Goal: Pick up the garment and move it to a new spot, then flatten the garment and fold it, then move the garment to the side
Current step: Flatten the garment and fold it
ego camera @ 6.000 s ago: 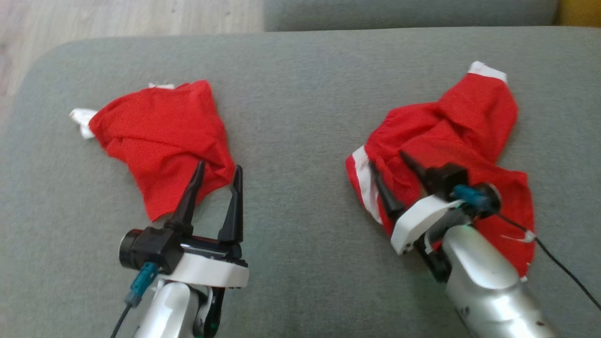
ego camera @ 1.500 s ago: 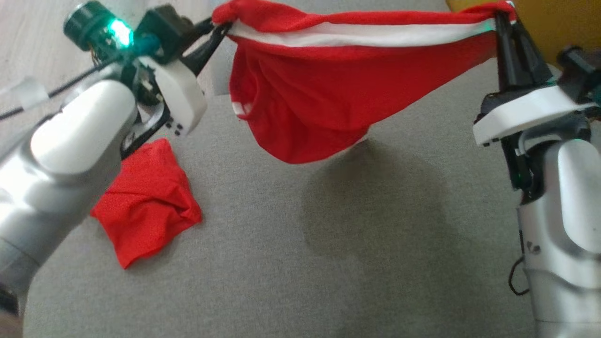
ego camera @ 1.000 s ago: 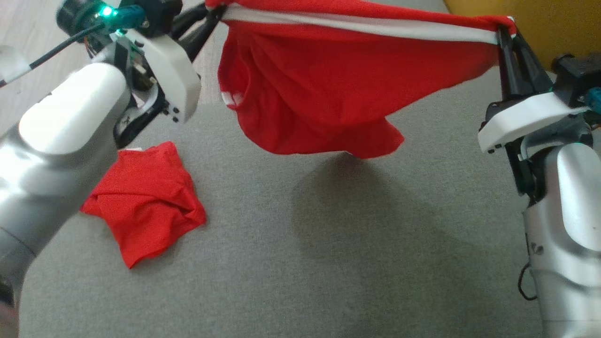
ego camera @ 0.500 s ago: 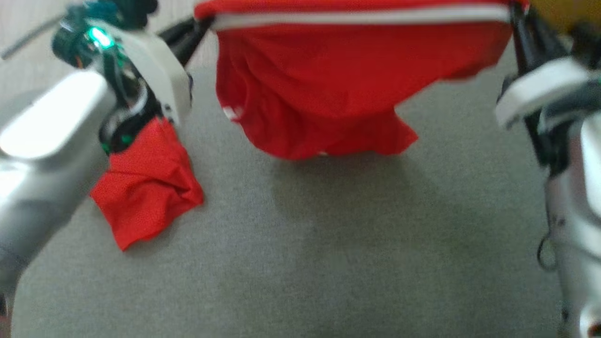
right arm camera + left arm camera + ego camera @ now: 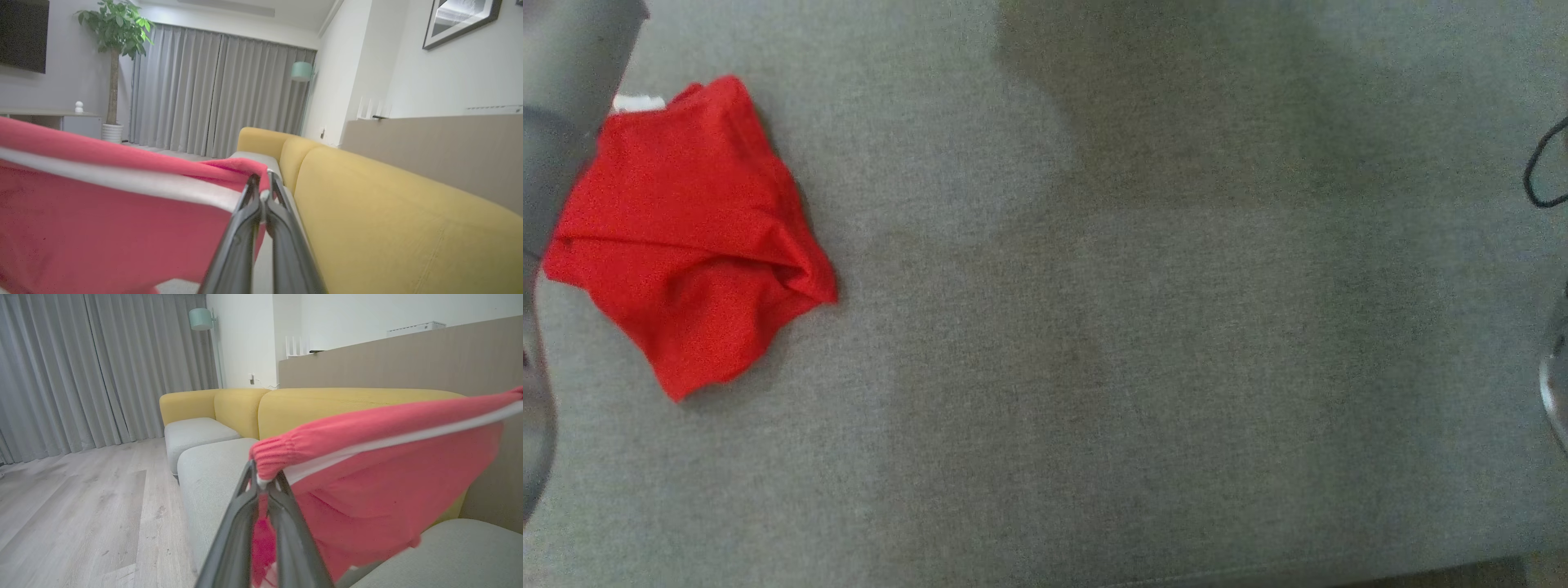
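Garment (image 5: pixel 380 486) hangs stretched above the grey sofa seat (image 5: pixel 1143 343), its white-striped top edge pulled between both grippers. The left gripper (image 5: pixel 264 485) is pinched tight on one gathered corner and the right gripper (image 5: pixel 262 195) is clamped on the other. To lay it down well, lower both ends level onto the bare middle of the seat, well apart from the other red cloth (image 5: pixel 690 237) at the seat's left end, and hold the edge taut on the way down, since slack would likely wrinkle it.
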Controlling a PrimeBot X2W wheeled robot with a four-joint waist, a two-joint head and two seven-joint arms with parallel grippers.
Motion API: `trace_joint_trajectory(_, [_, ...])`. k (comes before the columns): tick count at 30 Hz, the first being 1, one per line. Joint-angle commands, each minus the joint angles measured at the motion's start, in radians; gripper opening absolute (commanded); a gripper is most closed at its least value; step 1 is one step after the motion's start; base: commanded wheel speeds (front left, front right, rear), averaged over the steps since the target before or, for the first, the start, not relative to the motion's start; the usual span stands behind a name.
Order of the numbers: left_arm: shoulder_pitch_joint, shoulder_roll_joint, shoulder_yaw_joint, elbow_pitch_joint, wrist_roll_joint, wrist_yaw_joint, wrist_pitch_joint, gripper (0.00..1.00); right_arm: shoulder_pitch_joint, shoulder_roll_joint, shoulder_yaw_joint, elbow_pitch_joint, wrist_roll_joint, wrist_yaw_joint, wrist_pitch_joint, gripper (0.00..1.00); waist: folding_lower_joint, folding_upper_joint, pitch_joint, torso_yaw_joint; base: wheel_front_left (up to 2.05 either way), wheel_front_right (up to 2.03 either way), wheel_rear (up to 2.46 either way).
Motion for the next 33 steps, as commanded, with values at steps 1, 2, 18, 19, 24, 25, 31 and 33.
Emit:
trace_joint_trajectory(1, [-0.051, 0.040, 0.043, 0.021, 0.004, 0.000, -0.026, 0.00, -0.018, 0.010, -0.014, 0.006, -0.013, -0.001, -0.021, 0.00, -0.0005, 0.0000, 0.028, 0.001, 0.00, 0.00, 0.00])
trace_joint_trajectory(2, [-0.046, 0.029, 0.044, 0.038, 0.002, -0.008, -0.047, 0.00, -0.020, 0.015, -0.016, 0.038, -0.020, -0.001, -0.037, 0.00, -0.0005, 0.0000, 0.031, 0.001, 0.00, 0.00, 0.00])
trace_joint_trajectory(18, [0.362, -0.025, -0.178, 0.089, 0.012, -0.073, -0.131, 0.00, 0.222, -0.058, 0.215, 0.451, 0.029, -0.001, -0.018, 0.00, -0.0005, 0.0000, -0.057, 0.003, 0.00, 0.00, 0.00])
trace_joint_trajectory(19, [0.387, -0.019, -0.194, 0.079, 0.012, -0.073, -0.131, 0.00, 0.240, -0.067, 0.246, 0.464, 0.044, -0.001, -0.006, 0.00, -0.0005, 0.0000, -0.072, 0.004, 0.00, 0.00, 0.00])
trace_joint_trajectory(24, [0.496, -0.007, -0.242, 0.039, 0.018, -0.073, -0.135, 0.00, 0.342, -0.107, 0.414, 0.477, 0.151, -0.001, 0.069, 0.00, -0.0005, 0.0000, -0.155, 0.004, 0.00, 0.00, 0.00])
trace_joint_trajectory(25, [0.513, -0.006, -0.249, 0.031, 0.025, -0.073, -0.137, 0.00, 0.363, -0.117, 0.447, 0.469, 0.178, -0.001, 0.087, 0.00, -0.0005, 0.0000, -0.169, 0.004, 0.00, 0.00, 0.00])
trace_joint_trajectory(31, [0.621, -0.016, -0.273, -0.022, 0.059, -0.038, -0.142, 0.00, 0.491, -0.225, 0.631, 0.350, 0.365, -0.001, 0.217, 0.00, -0.0005, 0.0000, -0.249, 0.009, 0.00, 0.00, 0.00])
trace_joint_trajectory(33, [0.656, -0.018, -0.276, -0.047, 0.058, -0.025, -0.141, 0.00, 0.530, -0.272, 0.681, 0.289, 0.431, -0.001, 0.259, 0.00, -0.0005, 0.0000, -0.274, 0.011, 0.00, 0.00, 0.00])
